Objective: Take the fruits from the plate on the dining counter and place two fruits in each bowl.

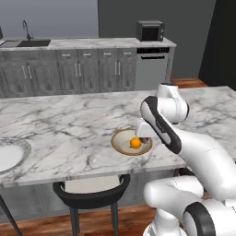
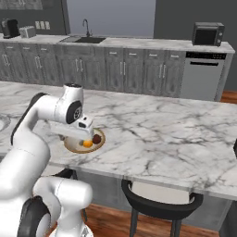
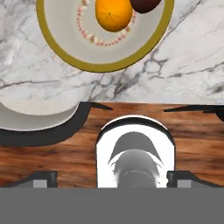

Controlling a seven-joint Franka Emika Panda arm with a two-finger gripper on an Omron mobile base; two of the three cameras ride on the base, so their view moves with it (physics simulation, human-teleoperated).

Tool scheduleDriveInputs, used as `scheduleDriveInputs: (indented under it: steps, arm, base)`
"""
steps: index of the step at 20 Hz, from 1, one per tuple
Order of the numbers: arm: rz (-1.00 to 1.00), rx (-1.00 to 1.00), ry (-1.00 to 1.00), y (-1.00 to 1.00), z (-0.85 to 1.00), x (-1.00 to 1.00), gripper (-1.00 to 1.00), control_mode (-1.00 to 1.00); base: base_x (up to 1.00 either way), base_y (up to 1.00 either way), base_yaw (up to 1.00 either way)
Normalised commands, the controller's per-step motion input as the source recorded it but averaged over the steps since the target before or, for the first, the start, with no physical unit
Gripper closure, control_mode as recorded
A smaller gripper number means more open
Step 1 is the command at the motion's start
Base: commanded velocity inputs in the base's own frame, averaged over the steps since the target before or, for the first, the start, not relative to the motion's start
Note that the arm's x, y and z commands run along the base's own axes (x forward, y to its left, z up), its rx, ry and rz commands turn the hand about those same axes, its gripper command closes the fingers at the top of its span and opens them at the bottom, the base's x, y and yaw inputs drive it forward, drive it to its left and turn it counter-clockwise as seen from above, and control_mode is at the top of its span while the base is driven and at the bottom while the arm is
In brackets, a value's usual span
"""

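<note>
Orange fruit (image 3: 114, 15) in tan bowl (image 3: 61, 50), under open end effector (image 1: 144, 138)

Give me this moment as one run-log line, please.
hand: open, empty | tan bowl: orange fruit, reddish-brown fruit | plate: far left

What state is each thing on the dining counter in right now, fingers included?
Tan bowl: upright on the counter, holding two fruits.
Orange fruit: resting in the tan bowl.
Reddish-brown fruit: in the tan bowl, beside the orange one.
White plate: on the counter's left end, nothing visible on it.
Fingers: open, holding nothing, above the bowl.
</note>
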Motion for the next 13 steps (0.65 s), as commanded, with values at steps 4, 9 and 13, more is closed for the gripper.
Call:
scheduleDriveInputs:
  steps: [4, 9, 13]
  arm:
    - [0.0, 0.0, -0.02, 0.01, 0.02, -1.0, -1.0, -1.0]
    - [0.0, 0.0, -0.06, 0.0, 0.01, -1.0, -1.0, -1.0]
    - [0.01, 0.0, -0.06, 0.03, 0.03, -0.37, -1.0, -1.0]
  base:
    - [0.0, 0.0, 0.0]
    - [0.0, 0.0, 0.0]
    - [0.0, 0.0, 0.0]
